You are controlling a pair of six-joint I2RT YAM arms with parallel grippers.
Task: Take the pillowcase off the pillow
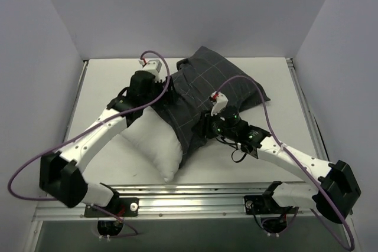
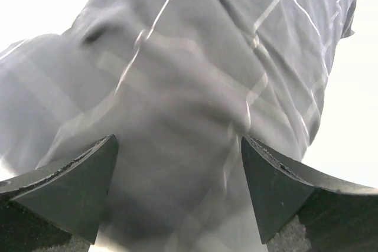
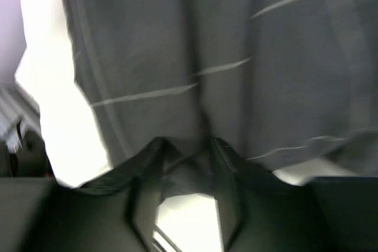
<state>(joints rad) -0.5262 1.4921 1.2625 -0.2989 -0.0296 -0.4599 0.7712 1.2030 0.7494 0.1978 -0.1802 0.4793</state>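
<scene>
- The pillow (image 1: 155, 144) lies slantwise on the table (image 1: 103, 84), its near white end bare.
- The pillowcase (image 1: 207, 90) covers its far end.
- The left gripper (image 2: 177, 141) hangs over the cloth, jaws wide apart.
- The right gripper (image 3: 188, 146) is opening at a pillowcase fold.

white table top (image 1: 100, 87) is lying flat and matte across the middle of the top view. plain pale walls with a faint lilac tint are closing it in: back wall (image 1: 189, 4), left wall (image 1: 29, 57), right wall (image 1: 348, 39). a metal rail (image 1: 195, 196) is running along the near edge, and a thinner strip (image 1: 305, 107) is edging the right side. light is falling evenly and leaving only soft shadows.
</scene>
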